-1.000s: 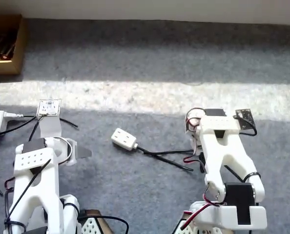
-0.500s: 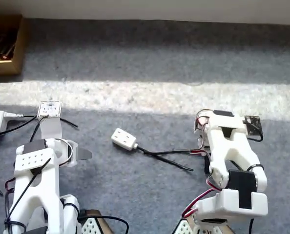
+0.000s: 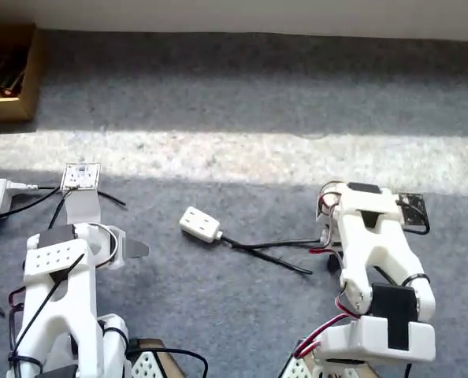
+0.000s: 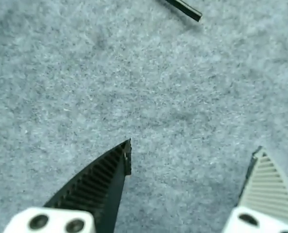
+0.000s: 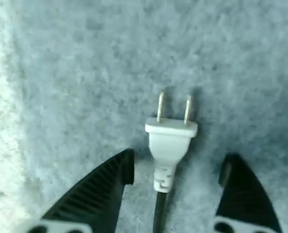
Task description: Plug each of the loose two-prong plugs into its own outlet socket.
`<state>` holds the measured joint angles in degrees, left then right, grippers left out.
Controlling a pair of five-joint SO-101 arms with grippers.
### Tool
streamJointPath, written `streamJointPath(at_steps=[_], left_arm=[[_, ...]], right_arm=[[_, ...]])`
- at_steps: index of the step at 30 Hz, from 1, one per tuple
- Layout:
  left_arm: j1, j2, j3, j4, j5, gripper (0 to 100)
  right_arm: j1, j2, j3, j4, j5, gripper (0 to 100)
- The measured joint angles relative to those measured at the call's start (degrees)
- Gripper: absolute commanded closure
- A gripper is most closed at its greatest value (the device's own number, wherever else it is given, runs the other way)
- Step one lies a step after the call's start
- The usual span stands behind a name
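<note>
The right arm (image 3: 373, 250) is seen folded forward, its wrist pitched down at the grey carpet (image 3: 242, 94). The right gripper (image 5: 179, 165) is partly open with nothing held, and its black fingers (image 5: 105, 189) flank, without touching, a white two-prong plug (image 5: 170, 138) laid flat on the carpet. The left gripper (image 4: 192, 150) is held fully open and empty above the carpet. A white oblong outlet socket (image 3: 200, 224) is seen lying between the arms.

White two-prong plug (image 5: 170, 138) lies flat on the grey carpet (image 5: 86, 58), both brass prongs bare, unplugged, black cord at its tail; white outlet socket (image 3: 200, 224) lies mid-carpet at a slant, unoccupied, black cord (image 3: 265, 250) trailing off it.
</note>
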<state>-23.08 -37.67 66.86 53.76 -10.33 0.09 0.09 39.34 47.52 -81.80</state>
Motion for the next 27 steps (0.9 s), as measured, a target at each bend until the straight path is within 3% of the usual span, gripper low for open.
streamJointPath(at_steps=[13,27], left_arm=[[0.00,0.00,0.18,-0.18,0.00,62],[0.00,0.00,0.18,-0.18,0.00,62]], right_arm=[[-1.76,-10.02,-0.44,10.29,0.00,77.7],[-2.20,-5.54,0.53,7.56,0.00,77.7]])
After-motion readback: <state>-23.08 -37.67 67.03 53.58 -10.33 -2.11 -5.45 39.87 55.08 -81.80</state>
